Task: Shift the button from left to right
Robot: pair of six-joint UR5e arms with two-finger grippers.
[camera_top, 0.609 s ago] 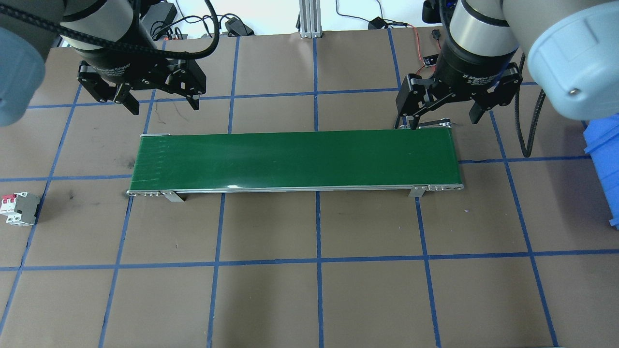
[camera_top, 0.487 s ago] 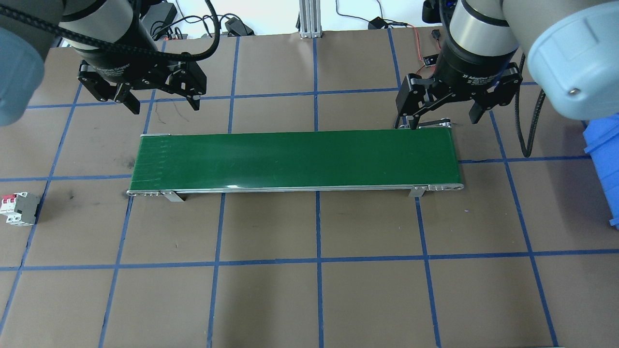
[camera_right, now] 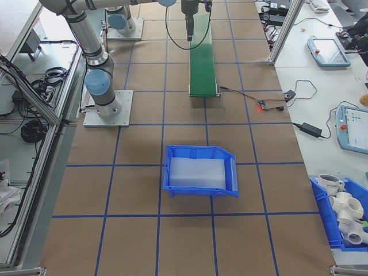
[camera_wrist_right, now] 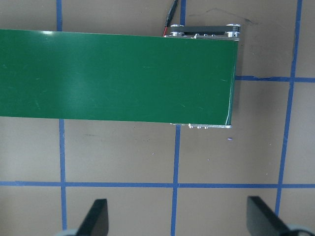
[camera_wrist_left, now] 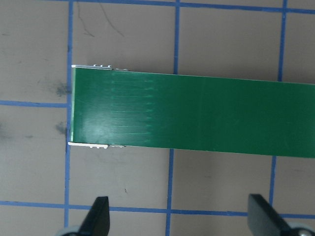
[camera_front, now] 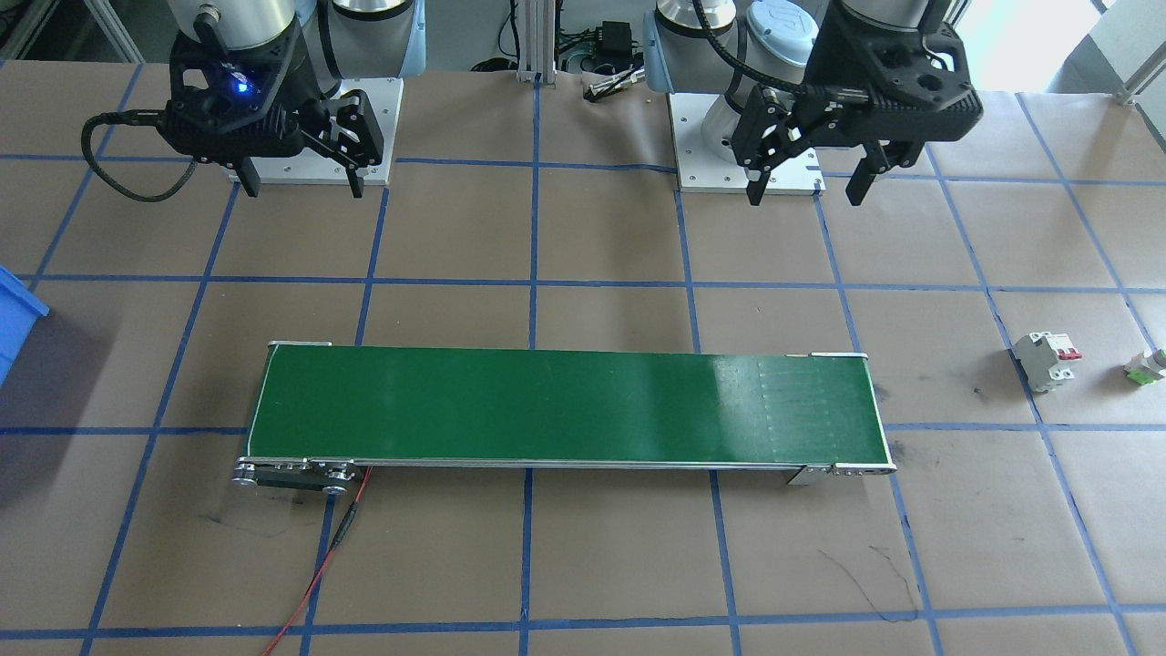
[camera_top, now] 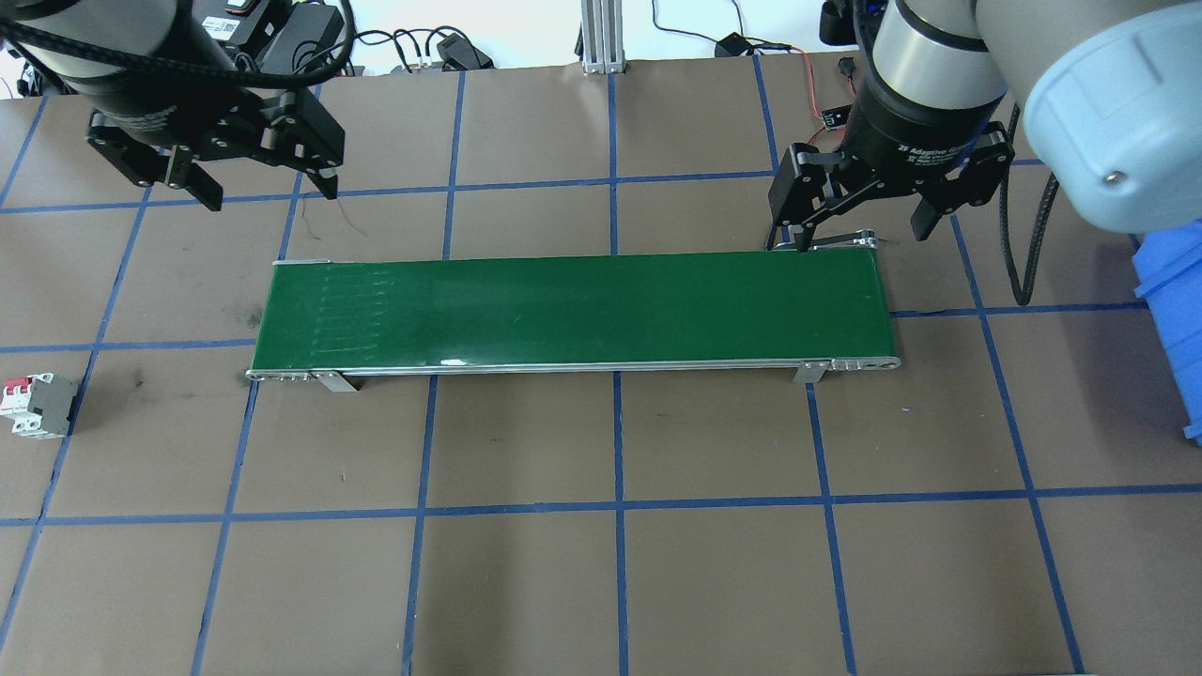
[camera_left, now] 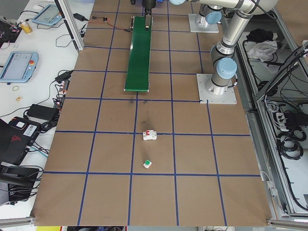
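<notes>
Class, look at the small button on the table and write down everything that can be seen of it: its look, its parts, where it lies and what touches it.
The button is a tiny white block with a bright green part on top. It rests on the brown table, alone inside a blue-taped square, touching nothing else. The circuit breaker lies one square over, toward the green conveyor belt. No gripper is near it. Finer detail is too small to tell.

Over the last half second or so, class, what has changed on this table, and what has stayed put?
The left claw, open and empty, has swung toward the table's left end, in the overhead view. Nothing was gripped or released. The right claw stayed open above the long green conveyor belt, and the white circuit breaker with red levers has not moved.
</notes>
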